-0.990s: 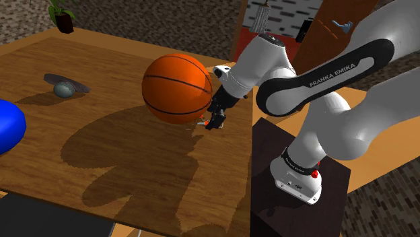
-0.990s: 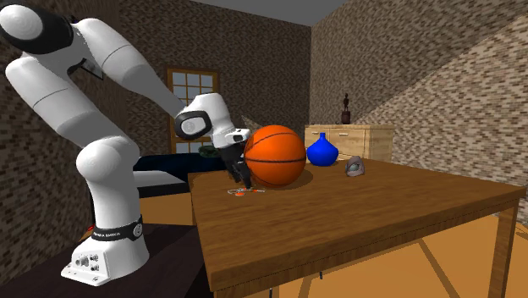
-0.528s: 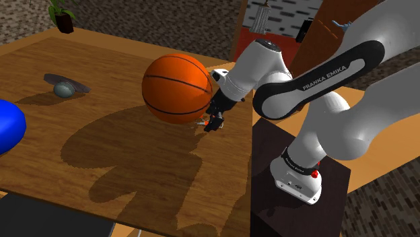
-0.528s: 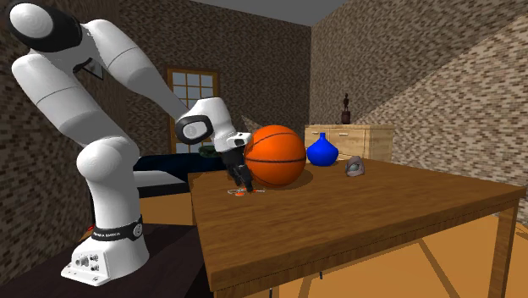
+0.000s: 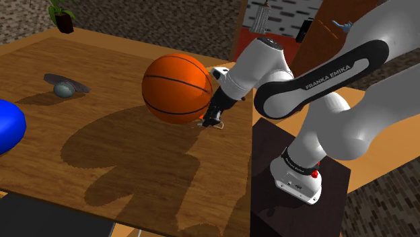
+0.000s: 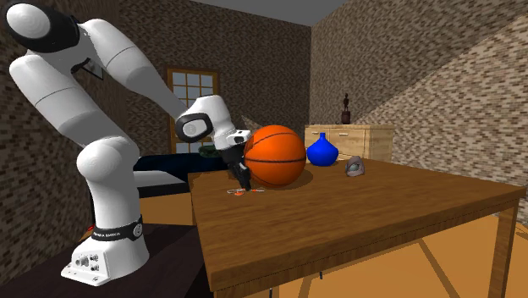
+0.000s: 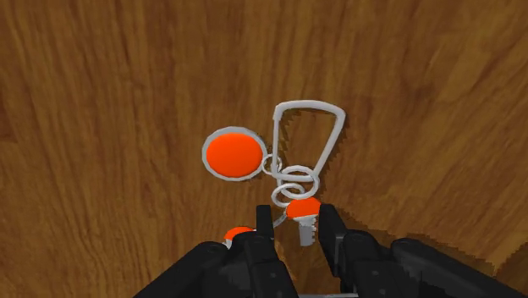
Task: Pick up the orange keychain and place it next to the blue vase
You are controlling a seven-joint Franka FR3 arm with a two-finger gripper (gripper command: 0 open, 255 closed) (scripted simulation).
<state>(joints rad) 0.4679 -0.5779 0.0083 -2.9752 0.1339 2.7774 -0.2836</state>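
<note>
— How far along is it?

— Early, I judge. The wooden table (image 5: 101, 168) carries everything. The basketball (image 5: 176, 87) sits just beside the fingers, and the blue vase (image 6: 321, 150) stands well beyond the ball from them. The orange keychain (image 7: 234, 156) lies flat on the wood right at the fingertips, so nothing is lifted yet.

— And the gripper (image 7: 295, 222)?

— Low over the wood, fingers drawn in to a narrow gap with the keychain's small orange tab (image 7: 303, 208) between them. They do not pinch it yet. The round orange disc and the wire clip (image 7: 311, 103) lie just ahead of the fingertips, linked to the tab by small rings.

— So what remains?

— The pinch, the lift, the carry around or over the ball, and setting it down next to the vase.

— Anything hard to make out?

— The shoulder view cuts the vase off at its edge. In that view the hand and the ball cover most of the keychain. A second orange bit (image 7: 239, 230) beside one finger is half hidden under it
</note>
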